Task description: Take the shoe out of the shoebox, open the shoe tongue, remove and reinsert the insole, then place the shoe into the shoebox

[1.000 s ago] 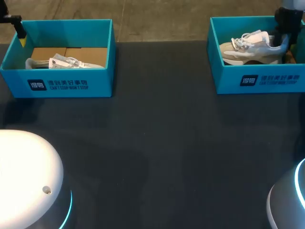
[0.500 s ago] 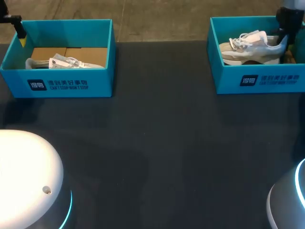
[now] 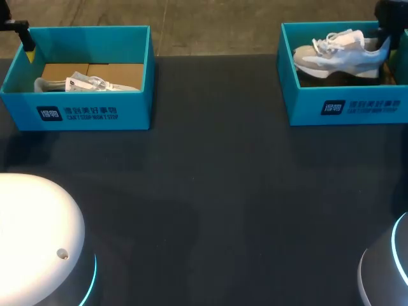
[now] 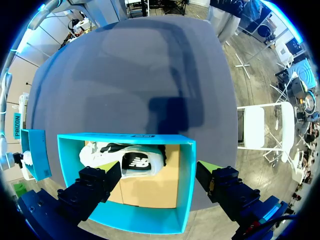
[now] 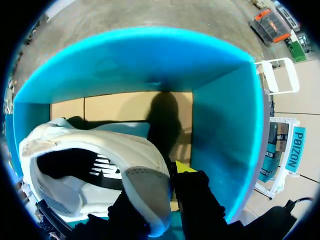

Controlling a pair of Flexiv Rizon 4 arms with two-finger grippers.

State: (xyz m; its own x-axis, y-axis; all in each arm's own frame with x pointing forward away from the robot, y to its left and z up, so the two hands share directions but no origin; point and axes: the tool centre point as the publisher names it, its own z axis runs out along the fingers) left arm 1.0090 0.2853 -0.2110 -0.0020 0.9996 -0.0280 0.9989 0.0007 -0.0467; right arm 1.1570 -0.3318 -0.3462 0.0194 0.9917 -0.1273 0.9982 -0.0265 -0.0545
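Two teal shoeboxes stand at the table's far edge. In the right shoebox [image 3: 347, 105] a white and grey shoe [image 3: 341, 54] hangs level above the cardboard floor, heel toward my right gripper [image 3: 386, 38]. From the right wrist, that gripper [image 5: 167, 185] is shut on the shoe's heel [image 5: 145, 187], with the box wall [image 5: 220, 125] beside it. The left shoebox [image 3: 76, 111] holds a second shoe [image 3: 83, 83] standing on its sole. My left gripper [image 4: 157, 177] hovers open above that box [image 4: 185, 190], fingers [image 4: 100, 180] wide apart, the shoe [image 4: 125, 160] below them.
The dark table top [image 3: 210, 191] stretches between and in front of the boxes. Two rounded robot bases sit at the near corners, one white at the left [image 3: 32, 236] and one at the right [image 3: 386, 268].
My right gripper has closed on the shoe's heel and lifted the shoe off the box floor, its toe rising to level. The left arm has not moved.
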